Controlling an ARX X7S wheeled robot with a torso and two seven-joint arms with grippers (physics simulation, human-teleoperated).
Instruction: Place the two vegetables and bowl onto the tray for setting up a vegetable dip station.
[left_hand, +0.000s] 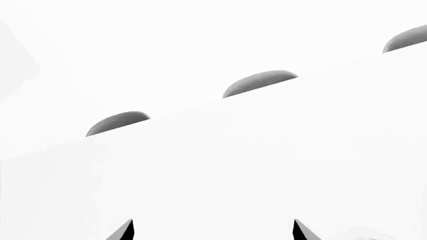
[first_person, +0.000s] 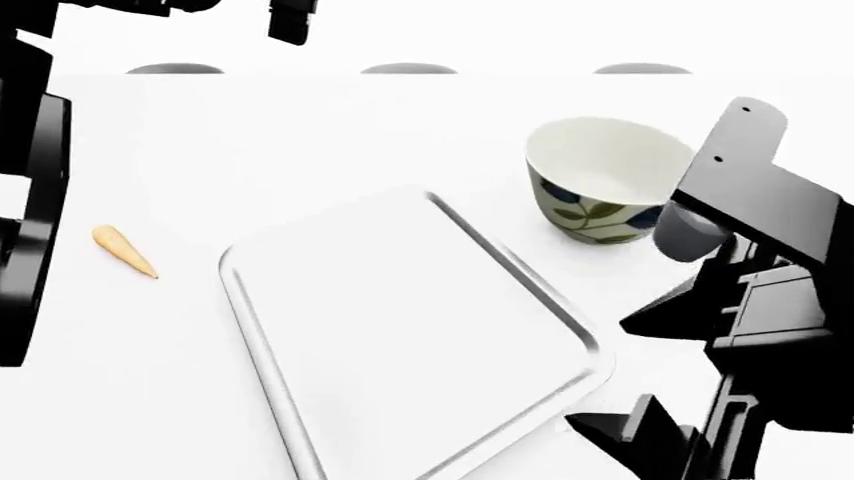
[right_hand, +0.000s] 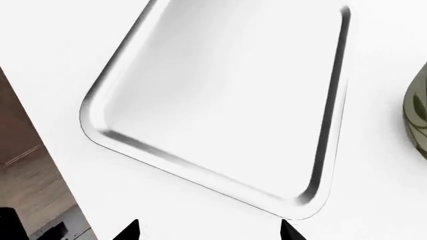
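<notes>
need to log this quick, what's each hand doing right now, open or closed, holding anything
Left hand: open, fingertips apart, nothing between them.
Right hand: open, holding nothing, above the near corner of the tray.

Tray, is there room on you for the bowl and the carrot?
Yes. The tray is bare from rim to rim. The table is also free between the carrot and the tray's left rim. It is tighter on the right, where the bowl sits beside the right arm.
</notes>
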